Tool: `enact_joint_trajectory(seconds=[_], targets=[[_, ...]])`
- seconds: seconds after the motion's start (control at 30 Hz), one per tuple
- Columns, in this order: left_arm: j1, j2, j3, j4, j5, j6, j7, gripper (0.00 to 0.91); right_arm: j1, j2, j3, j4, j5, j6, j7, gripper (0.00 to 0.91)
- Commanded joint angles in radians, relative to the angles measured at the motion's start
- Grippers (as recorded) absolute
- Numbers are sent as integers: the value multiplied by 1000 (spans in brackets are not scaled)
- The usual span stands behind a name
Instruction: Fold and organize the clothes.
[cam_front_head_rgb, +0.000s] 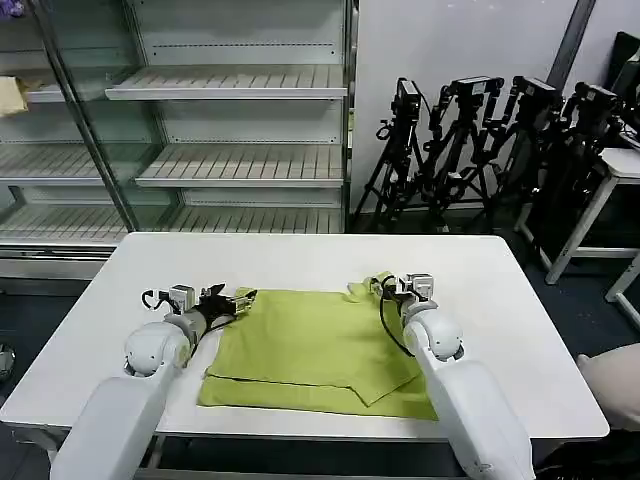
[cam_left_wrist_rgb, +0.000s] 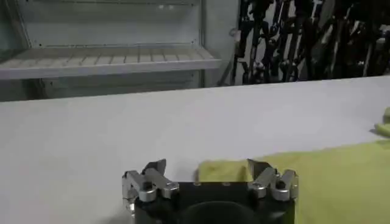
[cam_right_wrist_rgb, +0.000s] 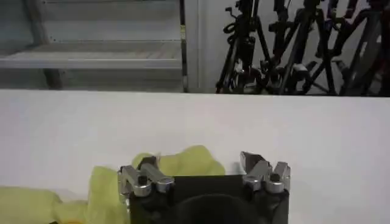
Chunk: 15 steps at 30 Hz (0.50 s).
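Observation:
The clothes are a lime yellow-green T-shirt (cam_front_head_rgb: 310, 345) lying partly folded on the white table (cam_front_head_rgb: 300, 255), with one layer turned over the front part. My left gripper (cam_front_head_rgb: 232, 299) sits low at the shirt's far left corner, jaws open. That corner of the shirt (cam_left_wrist_rgb: 224, 170) lies between its fingertips (cam_left_wrist_rgb: 156, 168), under my left gripper (cam_left_wrist_rgb: 207, 169). My right gripper (cam_front_head_rgb: 383, 287) is at the far right corner, also open. A bunched lump of shirt fabric (cam_right_wrist_rgb: 183, 161) lies between the spread jaws of my right gripper (cam_right_wrist_rgb: 198, 163).
A metal shelving rack (cam_front_head_rgb: 230, 85) stands behind the table, with a pale yellow item (cam_front_head_rgb: 10, 95) on a shelf at far left. Camera tripods (cam_front_head_rgb: 480, 150) crowd the back right. A second white table (cam_front_head_rgb: 620, 165) stands to the right. Bare tabletop lies beyond the shirt.

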<state>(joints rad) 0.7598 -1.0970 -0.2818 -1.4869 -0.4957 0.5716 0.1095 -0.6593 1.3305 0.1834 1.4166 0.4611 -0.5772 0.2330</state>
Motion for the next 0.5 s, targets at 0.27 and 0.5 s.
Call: enact_joint_trajectory(seconds=[0.27,0.5], targets=[[-27,3,27,39,-4,7,-4,20,22,13,-3,-52,24,-2,-9,0],[-16,17,34,28,-25,7,-4,20,26,12,-2,-58,35,-2,-11,0]])
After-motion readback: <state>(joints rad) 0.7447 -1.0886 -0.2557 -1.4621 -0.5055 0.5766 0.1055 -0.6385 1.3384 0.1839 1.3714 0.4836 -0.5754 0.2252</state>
